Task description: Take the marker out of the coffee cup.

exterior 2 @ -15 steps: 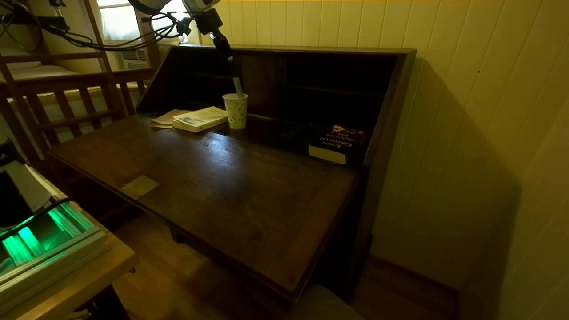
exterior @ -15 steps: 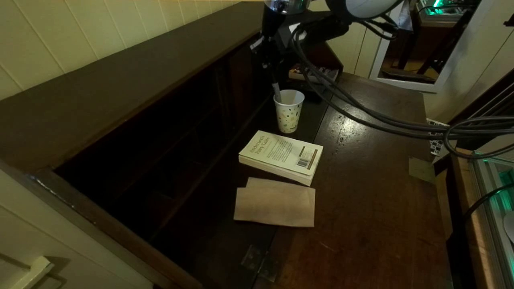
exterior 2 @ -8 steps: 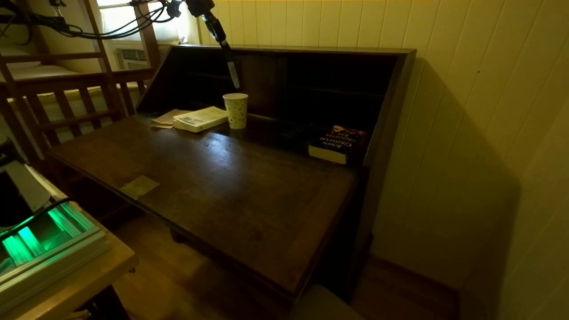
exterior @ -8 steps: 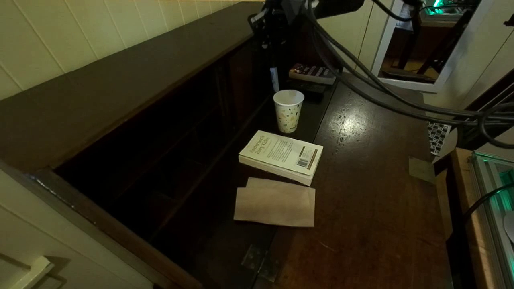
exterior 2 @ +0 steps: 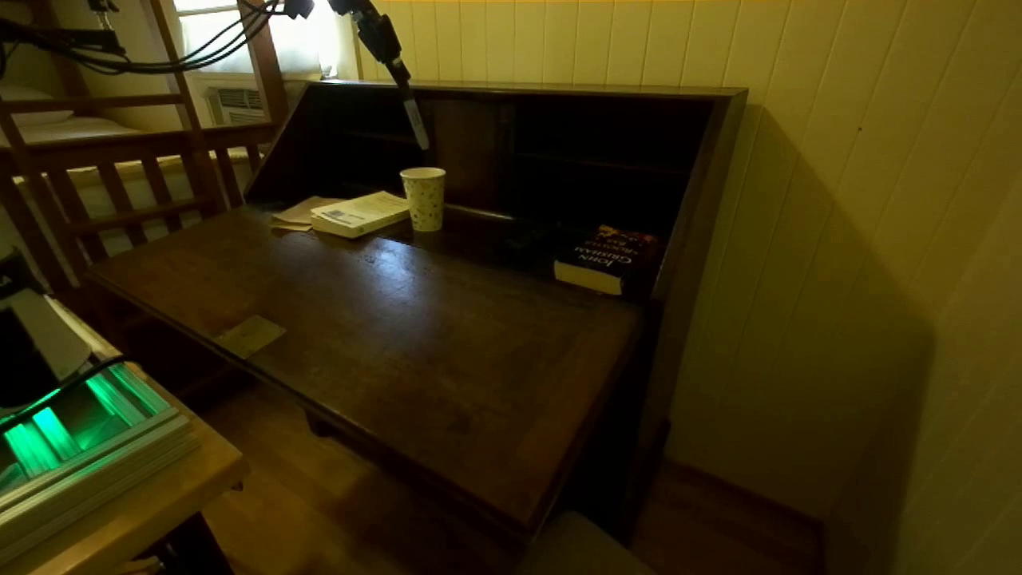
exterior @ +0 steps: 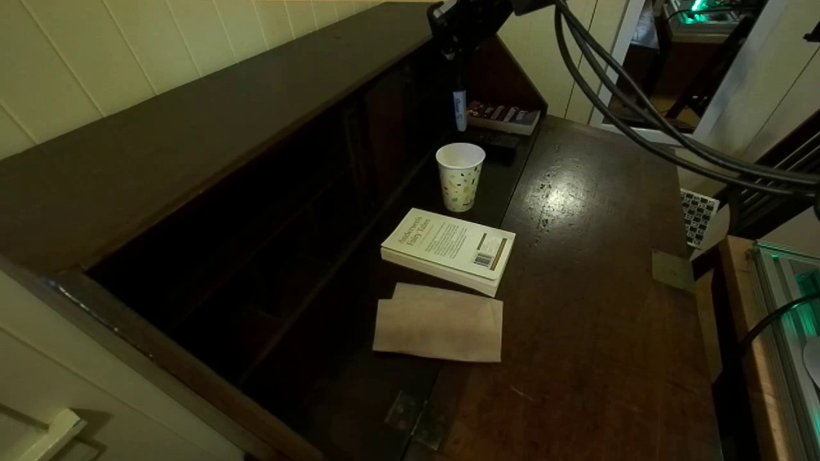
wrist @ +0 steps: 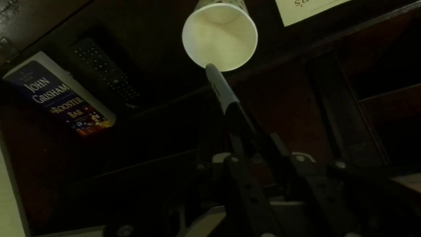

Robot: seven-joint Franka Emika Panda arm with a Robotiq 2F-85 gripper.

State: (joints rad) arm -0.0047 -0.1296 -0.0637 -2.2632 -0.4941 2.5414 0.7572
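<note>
The coffee cup (exterior: 460, 187) is a white paper cup with small coloured spots, upright on the desk; it also shows in an exterior view (exterior 2: 423, 204). In the wrist view I look into the cup (wrist: 220, 36), and its inside is empty. The marker (exterior: 460, 112) has a pale grey lower part and a dark upper part. It hangs tilted above and apart from the cup, also visible in an exterior view (exterior 2: 416, 126) and the wrist view (wrist: 223, 92). My gripper (wrist: 256, 144) is shut on the marker's dark upper end; its fingers are very dark here.
A white book (exterior: 451, 246) lies beside the cup, with folded brown paper (exterior: 442, 326) beyond it. A dark thick book (exterior 2: 607, 259) and a black remote (wrist: 107, 70) lie on the cup's other side. The desk's shelf compartments (exterior 2: 607, 160) rise behind the cup.
The marker's lower end was inside the cup one second ago. My gripper has lifted it out. The cup has stayed in place.
</note>
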